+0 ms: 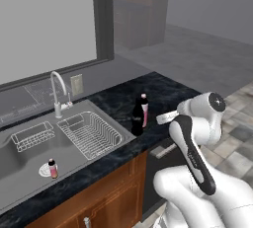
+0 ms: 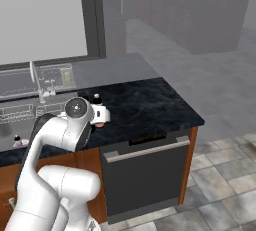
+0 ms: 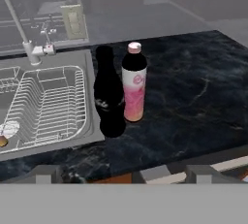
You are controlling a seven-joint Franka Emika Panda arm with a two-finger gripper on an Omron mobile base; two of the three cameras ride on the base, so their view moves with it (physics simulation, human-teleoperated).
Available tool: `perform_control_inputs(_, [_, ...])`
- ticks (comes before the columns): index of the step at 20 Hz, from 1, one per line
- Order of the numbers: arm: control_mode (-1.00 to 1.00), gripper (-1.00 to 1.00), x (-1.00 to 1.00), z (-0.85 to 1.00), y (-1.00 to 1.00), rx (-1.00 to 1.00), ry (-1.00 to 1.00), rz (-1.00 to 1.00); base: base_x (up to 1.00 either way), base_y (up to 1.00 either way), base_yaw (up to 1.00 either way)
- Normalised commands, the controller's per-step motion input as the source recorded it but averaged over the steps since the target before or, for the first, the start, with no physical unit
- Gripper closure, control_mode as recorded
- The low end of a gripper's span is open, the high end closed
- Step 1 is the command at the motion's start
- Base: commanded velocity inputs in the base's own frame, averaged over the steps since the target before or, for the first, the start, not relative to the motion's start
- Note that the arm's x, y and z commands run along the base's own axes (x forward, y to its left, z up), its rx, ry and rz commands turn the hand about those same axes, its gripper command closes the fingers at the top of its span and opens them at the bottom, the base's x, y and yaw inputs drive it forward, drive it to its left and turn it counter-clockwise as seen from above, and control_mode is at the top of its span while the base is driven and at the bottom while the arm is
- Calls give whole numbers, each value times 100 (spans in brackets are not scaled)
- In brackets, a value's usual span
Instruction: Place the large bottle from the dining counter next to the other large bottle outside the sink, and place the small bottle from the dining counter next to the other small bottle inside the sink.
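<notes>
A: Okay, left to right from the sink, go.
B: Grey steel basin set in the black veined bench. Small bottle, brown with red label, stands upright on the sink floor, front left part, just in front of a round white drain disc. One wire rack behind it inside the sink, a bigger wire rack in the sink's right half. Chrome faucet at the sink's back rim.
A: Large bottle?
B: Large bottle, pink-white label, pale cap, upright on the bench just right of the sink's right rim. A darker bottle with a black neck stands beside it on the side nearer the sink; they look touching or nearly so, can't tell which.
A: Gripper?
B: Fingertips show plainly at the bottom of the hand view, clear enough to point at. Jaws spread wide, nothing between them. It hangs back from both bottles, toward the bench front edge, right of the sink.
A: Further right?
B: Bare bench, then a dark dishwasher front under it, tiled floor beyond.
</notes>
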Motion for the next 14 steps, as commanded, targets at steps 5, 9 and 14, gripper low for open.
perform_control_inputs(5, [100,-100,0,0,0,0,0,0,-66,0,0])
perform_control_inputs(9, [100,-100,0,0,0,0,0,0,-51,0,0])
perform_control_inputs(14, [100,-100,0,0,0,0,0,0,-16,0,-10])
